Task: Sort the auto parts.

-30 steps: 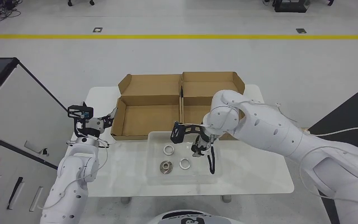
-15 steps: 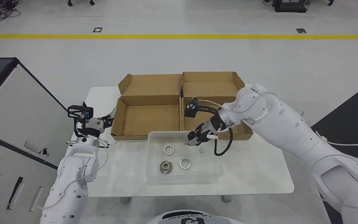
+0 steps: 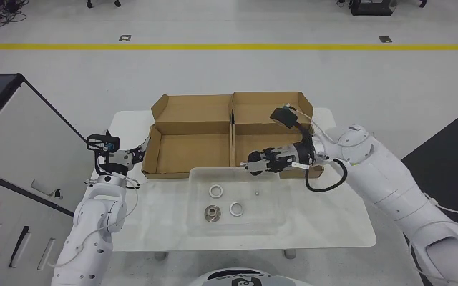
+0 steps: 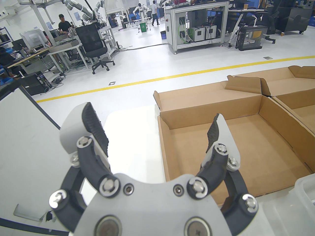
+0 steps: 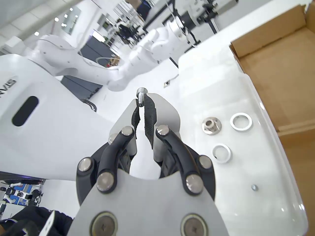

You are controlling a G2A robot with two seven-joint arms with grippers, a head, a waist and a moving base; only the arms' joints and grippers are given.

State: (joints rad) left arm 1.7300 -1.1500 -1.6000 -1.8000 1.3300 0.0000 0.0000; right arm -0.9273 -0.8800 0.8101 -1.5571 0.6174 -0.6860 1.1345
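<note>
Your right gripper (image 5: 141,104) has its fingers (image 5: 149,116) pressed nearly together, pinching a small bolt (image 5: 141,96) by its threaded end. The bolt's head sticks out past the fingertips. From above, those tips sit over the near wall of the right box (image 3: 266,116), close to the far rim of the clear tray (image 3: 268,223). The wrist and forearm lie almost level, reaching in from your right side and pointing across toward the left. The elbow hangs out beyond the table (image 3: 336,214) edge.

In the tray below lie two white rings (image 5: 241,121), well apart from each other. A flanged metal bushing (image 5: 211,125) lies just beside them, and a small nut (image 5: 254,187) lies alone nearer the right box.

Your left gripper (image 4: 152,124) has its fingers (image 4: 94,126) spread wide with nothing between them. It is held above the table just outside the left wall of the left box (image 3: 187,154), aimed along that box. The left forearm reaches forward nearly level along the table's left edge.
</note>
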